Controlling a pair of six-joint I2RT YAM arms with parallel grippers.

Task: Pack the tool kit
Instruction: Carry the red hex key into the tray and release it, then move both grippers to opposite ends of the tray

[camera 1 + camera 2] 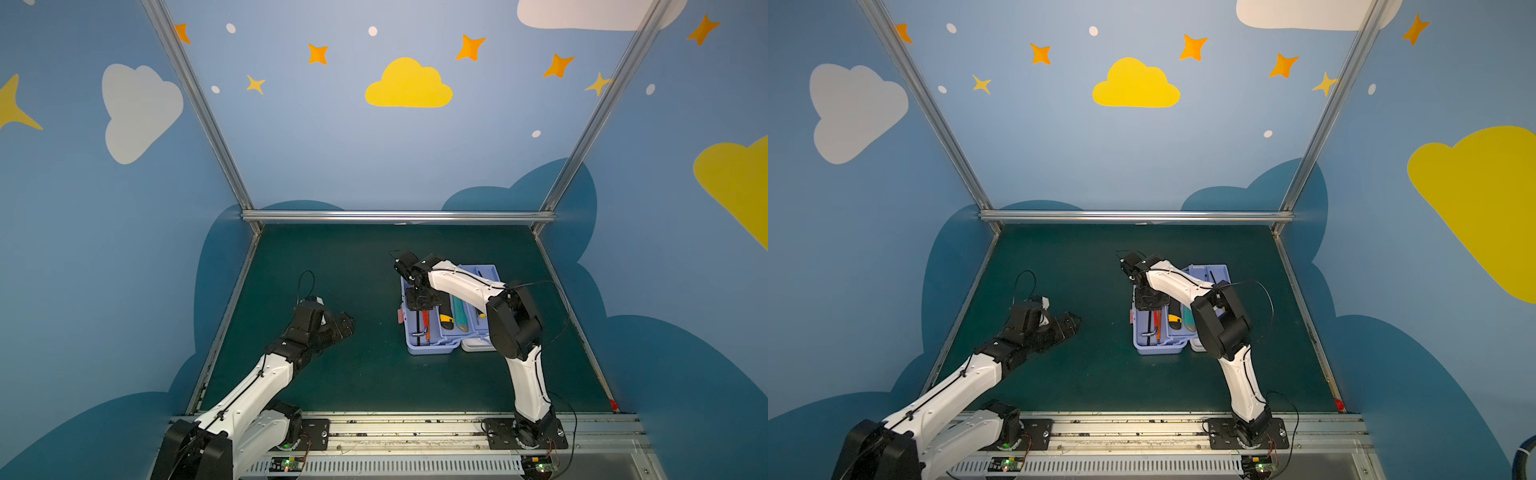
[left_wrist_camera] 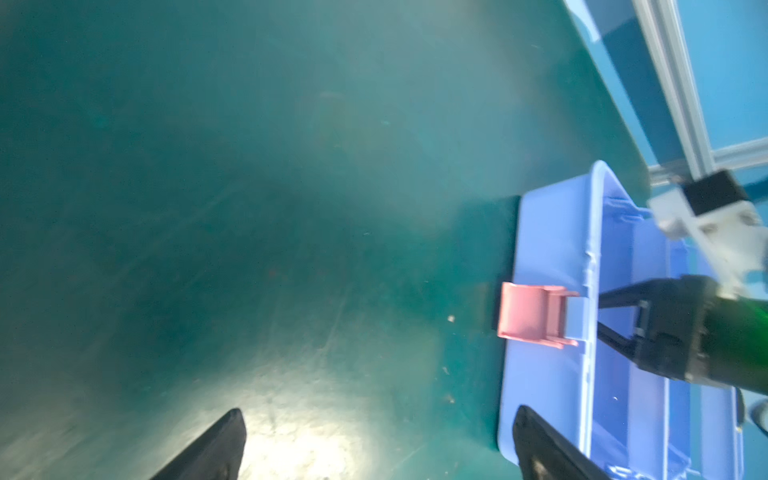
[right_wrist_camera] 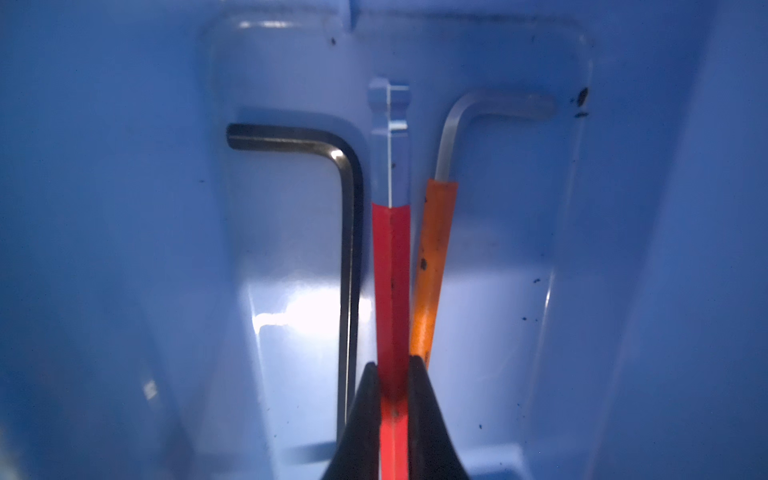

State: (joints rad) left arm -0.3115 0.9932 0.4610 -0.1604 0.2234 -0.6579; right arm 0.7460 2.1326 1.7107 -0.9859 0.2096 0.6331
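The tool kit (image 1: 430,351) (image 1: 1158,348) lies open on the green mat, right of centre in both top views, its lavender-blue trays facing up. My right gripper (image 1: 423,309) (image 1: 1152,309) reaches down into its left compartment. In the right wrist view the right gripper (image 3: 392,361) is shut on a red-sleeved tool (image 3: 390,270). That tool lies between a black hex key (image 3: 349,232) and an orange-sleeved hex key (image 3: 434,257). My left gripper (image 1: 332,328) (image 2: 379,411) hovers open and empty over the mat, left of the kit (image 2: 548,257).
A pink latch (image 2: 528,313) (image 1: 400,316) sticks out from the kit's left wall. A yellow-and-black tool (image 1: 446,316) and a teal-handled tool (image 1: 460,316) lie in the middle tray. The white lid (image 1: 476,345) shows by the right arm. Metal frame rails border the mat.
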